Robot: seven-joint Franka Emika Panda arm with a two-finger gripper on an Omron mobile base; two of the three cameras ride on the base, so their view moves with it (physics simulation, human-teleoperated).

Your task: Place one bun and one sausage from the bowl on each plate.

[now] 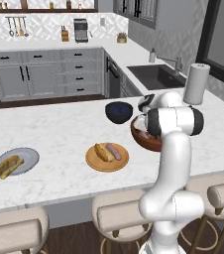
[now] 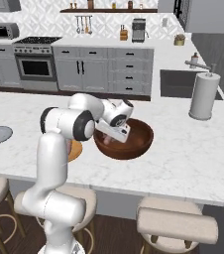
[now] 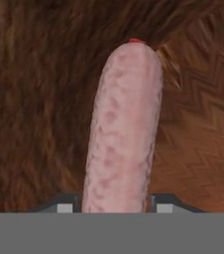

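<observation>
The gripper (image 3: 114, 206) is reaching down inside the bowl (image 2: 142, 140), its partly open jaws flanking a sausage (image 3: 123, 129) pointing toward twelve o'clock; a firm grip cannot be told. Next, likely: lifting it toward the grey plate (image 1: 30, 156) at nine o'clock.

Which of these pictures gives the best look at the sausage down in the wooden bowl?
The hand view: the pale pink sausage lies full length on the reddish-brown wooden bowl, between the fingers. In the right base view the hand hides most of it; in the left base view the arm blocks it.

Sausage (image 3: 123, 129) in bowl (image 2: 140, 144), between hand's (image 3: 115, 204) fingers.
</observation>
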